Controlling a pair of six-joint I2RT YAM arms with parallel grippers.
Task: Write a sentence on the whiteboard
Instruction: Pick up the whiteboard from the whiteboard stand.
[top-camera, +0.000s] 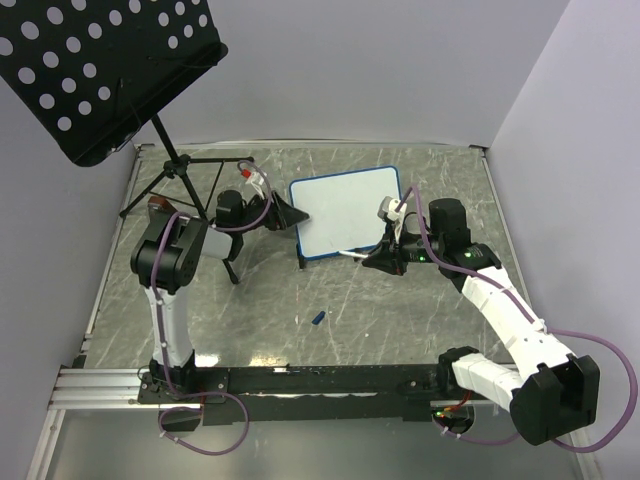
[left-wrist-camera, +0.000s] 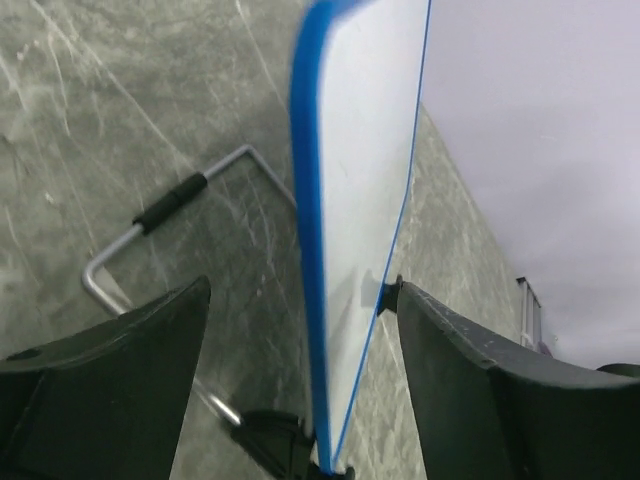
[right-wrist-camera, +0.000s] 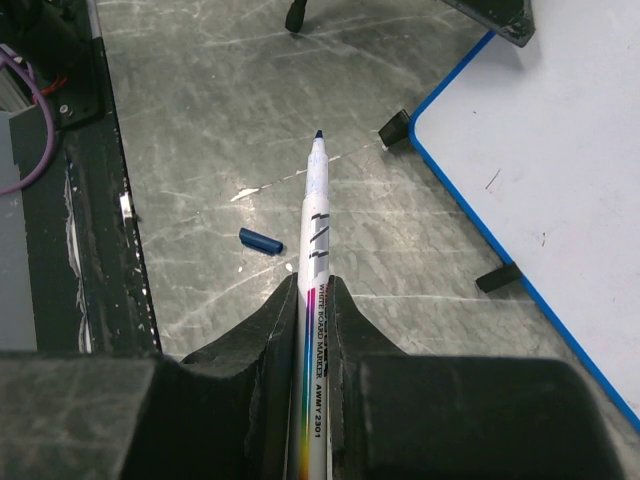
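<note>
While left claw (left-wrist-camera: 302, 288) gapes astride whiteboard (left-wrist-camera: 360, 150) edge | right claw (right-wrist-camera: 312, 285) clamps marker (right-wrist-camera: 317, 190) | whiteboard blue-framed, white-faced

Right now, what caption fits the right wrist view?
Right gripper holds an uncapped marker beside the whiteboard; blue cap on table.

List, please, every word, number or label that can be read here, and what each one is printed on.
"WHITE BOARD MARKER": on the barrel of the white whiteboard marker between the right arm's fingers.
"AWMY 2301": same barrel, nearer the camera.
Blue-framed white rectangular whiteboard: no readable writing, only faint specks.
</note>
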